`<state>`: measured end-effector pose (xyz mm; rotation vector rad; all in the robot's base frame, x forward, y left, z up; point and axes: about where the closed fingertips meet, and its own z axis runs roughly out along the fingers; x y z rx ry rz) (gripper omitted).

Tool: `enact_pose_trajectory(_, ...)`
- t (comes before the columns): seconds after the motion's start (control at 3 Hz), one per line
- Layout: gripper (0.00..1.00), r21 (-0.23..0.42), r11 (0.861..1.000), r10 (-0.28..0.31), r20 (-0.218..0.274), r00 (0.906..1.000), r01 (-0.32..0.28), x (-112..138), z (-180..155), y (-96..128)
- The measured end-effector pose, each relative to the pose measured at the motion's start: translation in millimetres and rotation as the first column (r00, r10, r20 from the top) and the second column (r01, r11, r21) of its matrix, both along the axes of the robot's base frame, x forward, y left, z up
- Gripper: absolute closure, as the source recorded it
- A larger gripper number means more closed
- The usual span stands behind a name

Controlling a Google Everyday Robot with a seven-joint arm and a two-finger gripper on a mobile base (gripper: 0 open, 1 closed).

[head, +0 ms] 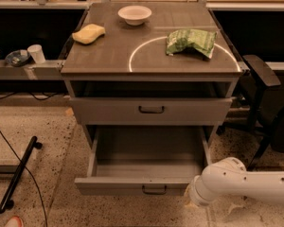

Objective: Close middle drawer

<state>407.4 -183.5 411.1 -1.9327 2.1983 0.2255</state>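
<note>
The middle drawer (132,185) stands pulled far out of the grey cabinet, its deep tray empty and its low front with a small dark handle (154,189) facing me. The taller top drawer (151,110) above it is almost shut. The lowest drawer is hidden beneath. My white arm (246,183) reaches in from the right. My gripper (189,198) is at the right end of the middle drawer's front, close to its corner.
On the cabinet top (109,56) lie a yellow sponge (88,33), a white bowl (134,14) and a green chip bag (191,41). A black office chair (267,108) stands to the right. A black bar (18,174) and a cable lie on the floor at left.
</note>
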Motion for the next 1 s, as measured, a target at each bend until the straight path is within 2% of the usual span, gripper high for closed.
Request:
enact_pose_trajectory(0.33, 0.97, 0.076, 0.997, 0.016, 0.117, 0.9930, -0.025, 21.5, -25.5, 14.2)
enact_pose_trajectory(0.67, 0.73, 0.109, 0.992, 0.043, 0.164, 0.9855, -0.062, 36.4, -35.4, 24.7)
enact_pose_trajectory(1.0, 0.50, 0.109, 0.992, 0.046, 0.164, 0.9854, -0.064, 36.2, -36.0, 25.0)
